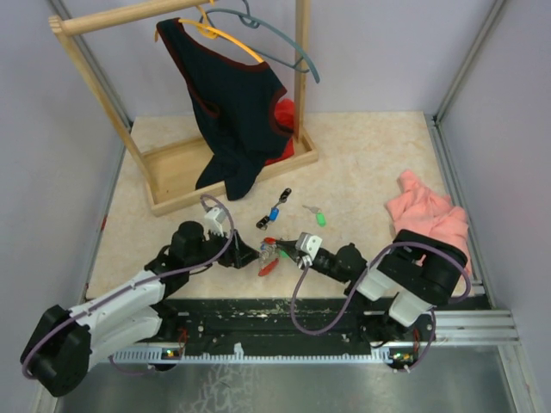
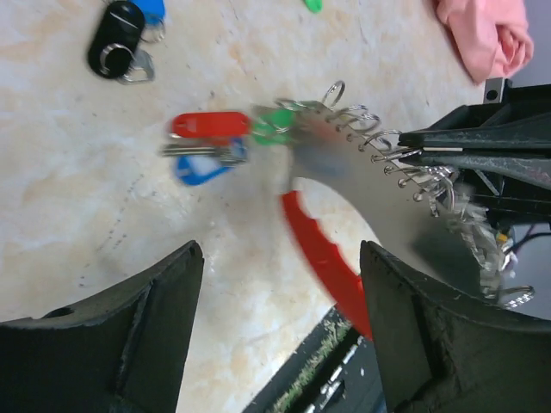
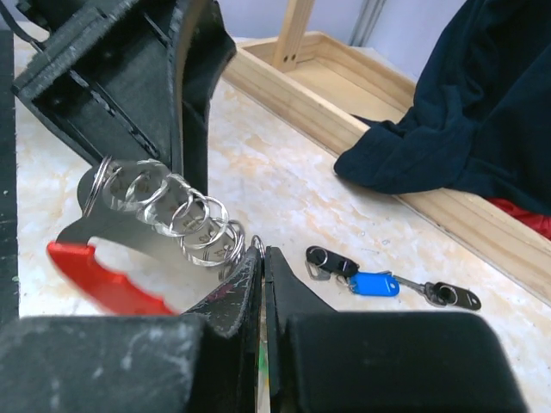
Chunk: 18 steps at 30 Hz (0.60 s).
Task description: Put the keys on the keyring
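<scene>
light: bright, even | shadows: soft | blur: keyring (image 2: 327,258) smeared in left wrist view

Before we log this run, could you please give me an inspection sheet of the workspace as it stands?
Surface: beige table, stone-patterned.
Job's things: keyring, red and grey, split rings along the grey part; red, blue and green keys bunched at its end; blue and black tags and a green key lie loose.
Clutter: pink cloth at the right; dark top hanging on a wooden rack.
Grippers: left pincer open, the keyring's red part between its fingers; right pincer shut on the grey part.
Cables: purple cables loop along both arms.
Surroundings: pale walls, metal frame posts.
</scene>
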Each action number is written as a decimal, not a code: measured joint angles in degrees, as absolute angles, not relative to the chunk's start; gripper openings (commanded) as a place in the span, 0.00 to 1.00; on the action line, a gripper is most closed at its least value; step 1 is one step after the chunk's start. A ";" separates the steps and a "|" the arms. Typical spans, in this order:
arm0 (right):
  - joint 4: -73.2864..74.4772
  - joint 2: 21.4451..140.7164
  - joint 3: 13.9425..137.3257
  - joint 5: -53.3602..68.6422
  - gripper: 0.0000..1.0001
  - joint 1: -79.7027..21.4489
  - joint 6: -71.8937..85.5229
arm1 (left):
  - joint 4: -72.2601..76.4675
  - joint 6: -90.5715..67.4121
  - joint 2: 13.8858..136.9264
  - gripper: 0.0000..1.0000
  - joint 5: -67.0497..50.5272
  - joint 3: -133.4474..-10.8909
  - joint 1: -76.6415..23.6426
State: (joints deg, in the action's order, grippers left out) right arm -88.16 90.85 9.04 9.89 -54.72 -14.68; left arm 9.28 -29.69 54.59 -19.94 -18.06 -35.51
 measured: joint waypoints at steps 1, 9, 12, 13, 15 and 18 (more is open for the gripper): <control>-87.90 90.85 9.04 10.35 0.00 -54.43 -14.31 | 11.29 -30.02 52.84 0.80 -18.87 -16.34 -35.46; -86.15 91.22 9.67 13.37 0.00 -53.47 -12.80 | 30.37 -29.65 40.71 0.83 -14.66 -1.32 -35.46; -86.17 92.31 10.00 13.74 0.00 -53.45 -12.75 | 36.80 -27.90 41.76 0.80 -14.13 -0.49 -35.46; -86.13 92.75 10.04 13.85 0.00 -53.45 -12.73 | 39.07 -27.14 42.81 0.79 -14.06 -0.49 -35.46; -86.24 93.47 10.20 13.87 0.00 -53.45 -12.62 | 43.62 -25.58 46.11 0.73 -14.22 -0.69 -35.46; -87.53 94.67 10.22 13.85 0.00 -53.45 -12.34 | 48.14 -23.66 52.80 0.64 -15.16 -1.48 -35.46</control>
State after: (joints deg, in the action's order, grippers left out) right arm -87.53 94.67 10.22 13.85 -53.45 -12.34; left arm 48.14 -23.66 52.80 -15.16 -1.48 -35.46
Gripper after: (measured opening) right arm 0.008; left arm 0.709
